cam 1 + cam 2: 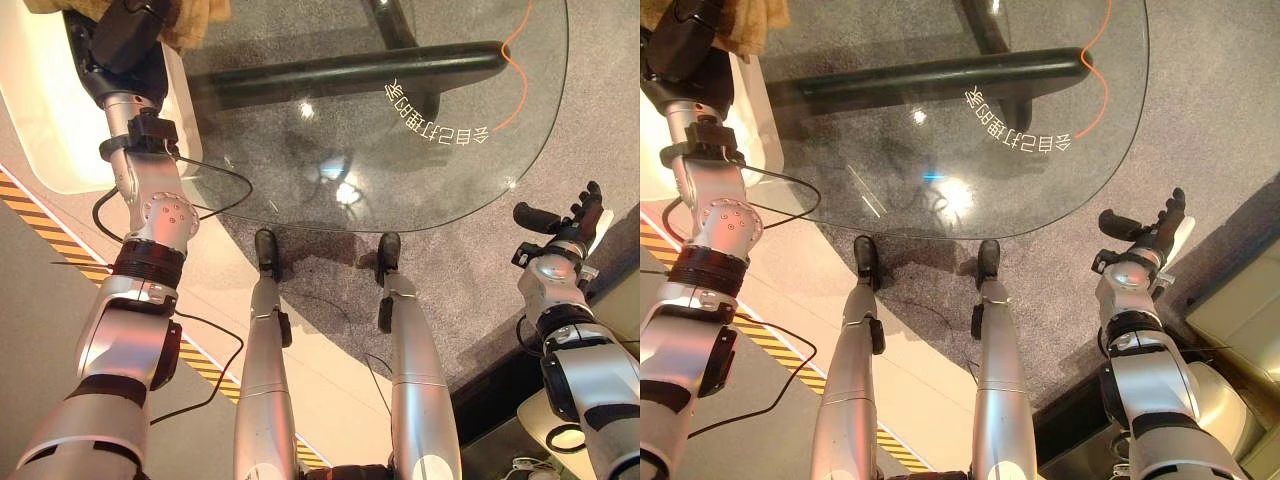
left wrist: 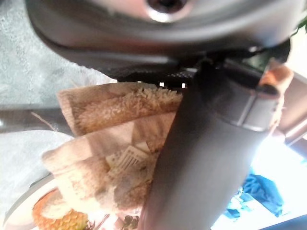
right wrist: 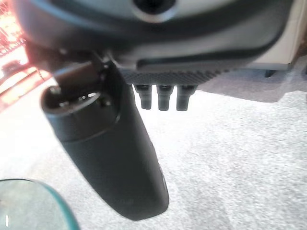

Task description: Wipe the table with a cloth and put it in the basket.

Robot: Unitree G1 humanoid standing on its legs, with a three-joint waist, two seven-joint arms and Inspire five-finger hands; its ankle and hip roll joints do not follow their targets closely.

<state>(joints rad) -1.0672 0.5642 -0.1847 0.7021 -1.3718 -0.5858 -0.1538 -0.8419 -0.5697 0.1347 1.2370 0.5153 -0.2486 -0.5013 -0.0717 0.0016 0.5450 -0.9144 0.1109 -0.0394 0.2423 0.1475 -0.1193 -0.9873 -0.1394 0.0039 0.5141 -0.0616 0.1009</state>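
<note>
My left hand point(image 1: 125, 40) reaches to the far left corner of the round glass table point(image 1: 400, 160) and is shut on a tan fluffy cloth point(image 1: 200, 20). In the left wrist view the folded cloth point(image 2: 115, 139) is pinched under the thumb point(image 2: 206, 158), and a small label shows on it. My right hand point(image 1: 572, 218) hangs off the table's right side, over the grey carpet, open and holding nothing. Its thumb point(image 3: 115, 158) and straight fingers point(image 3: 163, 98) show above bare carpet in the right wrist view.
A black base bar point(image 1: 350, 70) lies under the glass, and an orange line point(image 1: 520, 70) runs along the far right rim. A white rounded surface point(image 1: 40, 120) adjoins the table's left. Yellow-black floor tape point(image 1: 30, 205) runs on the left. A pale cabinet point(image 1: 1240, 300) stands on the right.
</note>
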